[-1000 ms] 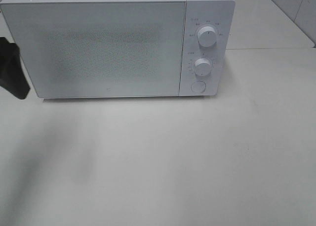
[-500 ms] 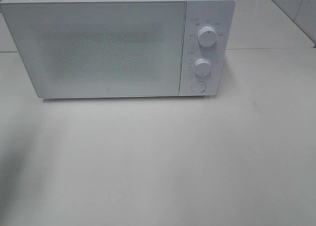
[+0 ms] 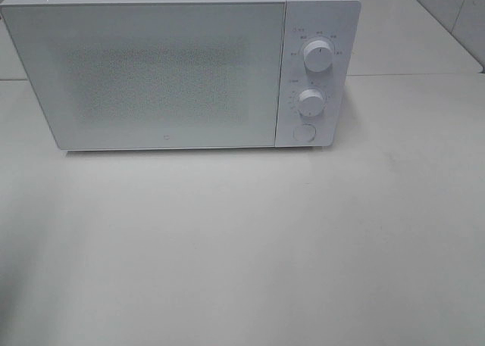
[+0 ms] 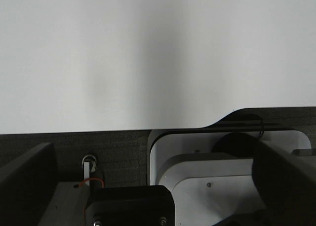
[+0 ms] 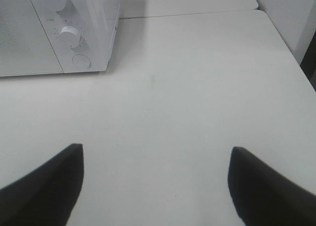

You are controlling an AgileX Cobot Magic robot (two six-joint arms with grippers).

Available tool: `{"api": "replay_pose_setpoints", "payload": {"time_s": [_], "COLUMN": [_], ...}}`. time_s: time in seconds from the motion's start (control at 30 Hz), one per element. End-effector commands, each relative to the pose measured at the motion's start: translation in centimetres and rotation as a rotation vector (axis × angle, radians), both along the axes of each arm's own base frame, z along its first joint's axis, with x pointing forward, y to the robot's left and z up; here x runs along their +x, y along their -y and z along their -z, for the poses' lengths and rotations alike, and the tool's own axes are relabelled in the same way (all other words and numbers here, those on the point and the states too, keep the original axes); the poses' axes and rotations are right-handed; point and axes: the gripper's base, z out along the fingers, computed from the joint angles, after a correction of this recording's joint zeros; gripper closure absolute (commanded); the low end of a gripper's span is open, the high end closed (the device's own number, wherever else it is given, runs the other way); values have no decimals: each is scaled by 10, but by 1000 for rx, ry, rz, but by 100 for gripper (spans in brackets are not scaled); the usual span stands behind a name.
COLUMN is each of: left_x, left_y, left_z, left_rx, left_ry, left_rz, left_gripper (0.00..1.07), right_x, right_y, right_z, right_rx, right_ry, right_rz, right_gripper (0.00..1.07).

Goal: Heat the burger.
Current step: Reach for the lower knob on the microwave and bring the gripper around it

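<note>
Since the burger shows in none of your views, you cannot tell whether it sits behind the shut door of the microwave (image 3: 167, 73) or somewhere off the worktop (image 3: 242, 247). Your left hand (image 4: 153, 186) and right hand (image 5: 155, 186) both stand wide and hold nothing. As I judge it, the risk is twofold. You could turn the upper dial (image 3: 318, 56) on an empty oven. Or you could tug the door and drag the light casing across the worktop.
</note>
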Motion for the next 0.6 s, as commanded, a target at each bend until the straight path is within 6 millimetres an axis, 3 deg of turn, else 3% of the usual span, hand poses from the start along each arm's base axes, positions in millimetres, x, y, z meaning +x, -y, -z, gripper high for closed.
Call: {"api": "replay_pose_setpoints", "payload": {"time_s": [0.03, 0.23, 0.33, 0.6], "left_x": [-10, -44, -57, -100], "left_y": [-1, -1, 1, 3], "left_z": [3, 7, -7, -18], "left_rx": [12, 25, 14, 24], "left_ry": [52, 210, 453, 702], "left_rz": [6, 19, 4, 35], "left_gripper": [6, 6, 6, 6], "right_x": [-3, -3, -3, -3], "right_y": [0, 0, 0, 0], "right_z": [0, 0, 0, 0], "right_rx": [2, 2, 2, 2], "right_ry": [35, 35, 35, 35], "right_rz": [6, 6, 6, 6], "right_gripper": [31, 31, 31, 31]}}
